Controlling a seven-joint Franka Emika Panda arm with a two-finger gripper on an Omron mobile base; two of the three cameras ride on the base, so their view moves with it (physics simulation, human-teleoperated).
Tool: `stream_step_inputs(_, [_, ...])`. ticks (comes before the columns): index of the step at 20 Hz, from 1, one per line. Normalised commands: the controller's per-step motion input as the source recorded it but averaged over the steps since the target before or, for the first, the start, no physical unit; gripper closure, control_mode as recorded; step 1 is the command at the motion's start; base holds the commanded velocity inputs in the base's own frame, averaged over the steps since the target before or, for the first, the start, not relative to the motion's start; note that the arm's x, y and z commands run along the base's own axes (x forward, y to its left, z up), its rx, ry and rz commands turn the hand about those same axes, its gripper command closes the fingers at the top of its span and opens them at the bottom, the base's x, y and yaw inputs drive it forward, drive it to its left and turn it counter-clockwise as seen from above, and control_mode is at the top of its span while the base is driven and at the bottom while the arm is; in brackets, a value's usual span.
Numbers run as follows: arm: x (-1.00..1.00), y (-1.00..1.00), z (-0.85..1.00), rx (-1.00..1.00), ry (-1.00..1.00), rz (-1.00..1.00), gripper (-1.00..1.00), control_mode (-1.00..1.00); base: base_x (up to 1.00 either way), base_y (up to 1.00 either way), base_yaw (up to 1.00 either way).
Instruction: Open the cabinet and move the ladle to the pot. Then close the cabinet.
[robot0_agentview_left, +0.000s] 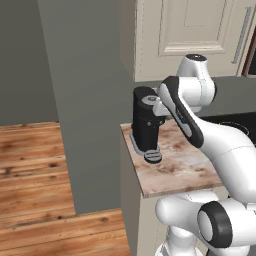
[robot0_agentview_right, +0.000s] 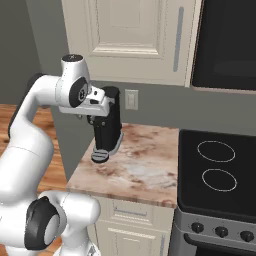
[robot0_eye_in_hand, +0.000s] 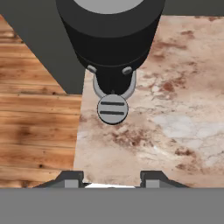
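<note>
cabinet (robot0_agentview_right: 127, 35): cream wall unit above the bench, door flush with the frame, closed; same unit at top of left base view (robot0_agentview_left: 192, 35)
handle (robot0_agentview_right: 178, 39): long vertical silver bar on the right side of the door, untouched, nothing near it
fingers (robot0_eye_in_hand: 113, 180): two dark tips at the bottom of the hand view, a plain gap between them, parted, nothing in the gap, grasping nothing
arm (robot0_agentview_left: 200, 125): white, folded over the bench with the hand low, well below the cabinet; the hand sits by the coffee machine
coffee machine (robot0_agentview_left: 146, 125): black, upright on a grey base plate at the back left of the bench; hand view looks down over its dark round top (robot0_eye_in_hand: 109, 35)
drip disc (robot0_eye_in_hand: 112, 109): round grey disc with two dark slots, just in front of the machine base, lying on the bench
bench (robot0_agentview_right: 145, 165): pink-brown marbled top, left edge drops to the wood floor (robot0_agentview_left: 35, 170)
hob (robot0_agentview_right: 217, 170): black glass with two ring outlines, directly right of the bench, knobs along its front edge
microwave (robot0_agentview_right: 225, 42): black, right of the cabinet, above the hob
wall socket (robot0_agentview_right: 131, 99): pale plate on the grey wall below the cabinet, just right of the machine
ladle, pot: can't place either one
</note>
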Motion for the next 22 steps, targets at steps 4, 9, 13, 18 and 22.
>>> stream_step_inputs(4, [-0.04, 0.00, 0.00, 0.00, -0.01, -0.01, -1.00, -1.00, 0.00, 0.00, 0.00])
stream_step_inputs(9, [-0.32, -0.01, 0.00, 0.02, -0.02, -0.04, -1.00, -1.00, 0.00, 0.00, 0.00])
stream_step_inputs(13, [-0.44, 0.00, 0.00, 0.00, -0.16, -0.04, -1.00, -1.00, 0.00, 0.00, 0.00])
stream_step_inputs(18, [-0.31, -0.02, 0.06, 0.00, -0.18, -0.04, -1.00, -1.00, 0.00, 0.00, 0.00])
stream_step_inputs(22, [-0.10, -0.15, 0.29, 0.00, -0.12, -0.02, -1.00, -1.00, 0.00, 0.00, 0.00])
